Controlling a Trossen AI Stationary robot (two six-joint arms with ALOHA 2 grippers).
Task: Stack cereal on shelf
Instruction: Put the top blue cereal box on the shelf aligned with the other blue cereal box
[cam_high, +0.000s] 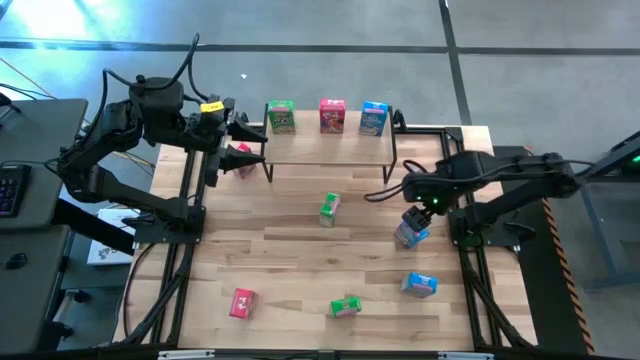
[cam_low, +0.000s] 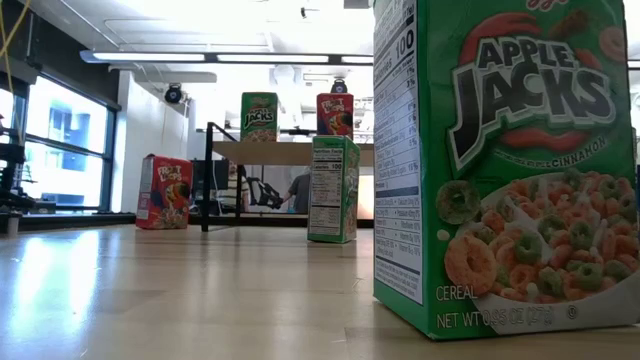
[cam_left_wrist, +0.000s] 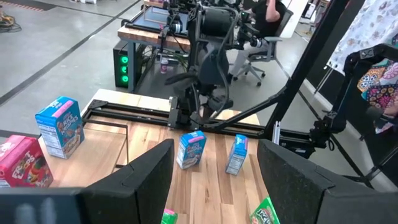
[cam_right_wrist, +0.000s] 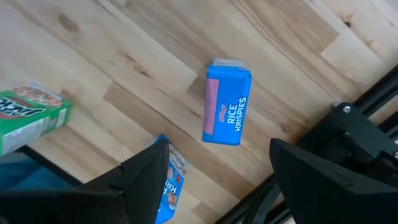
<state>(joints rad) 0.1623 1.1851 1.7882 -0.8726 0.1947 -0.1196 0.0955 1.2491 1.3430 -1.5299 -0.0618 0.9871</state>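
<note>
We see three cereal boxes, green, red-pink and blue, upright on the shelf. Our right claw gapes wide over a blue Rice Krispies box on the counter, gripping nothing; the left claw, partly spread, holds nothing.

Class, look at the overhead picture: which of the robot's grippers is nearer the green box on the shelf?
Left. The left gripper hovers just beside the shelf end where the green box stands; the right gripper hangs off the opposite end, over the table.

three cereal boxes stand in a row on the shelf at the worktop's twelve o'clock edge. one box stands near centre, three along six o'clock, one at three o'clock.
</note>
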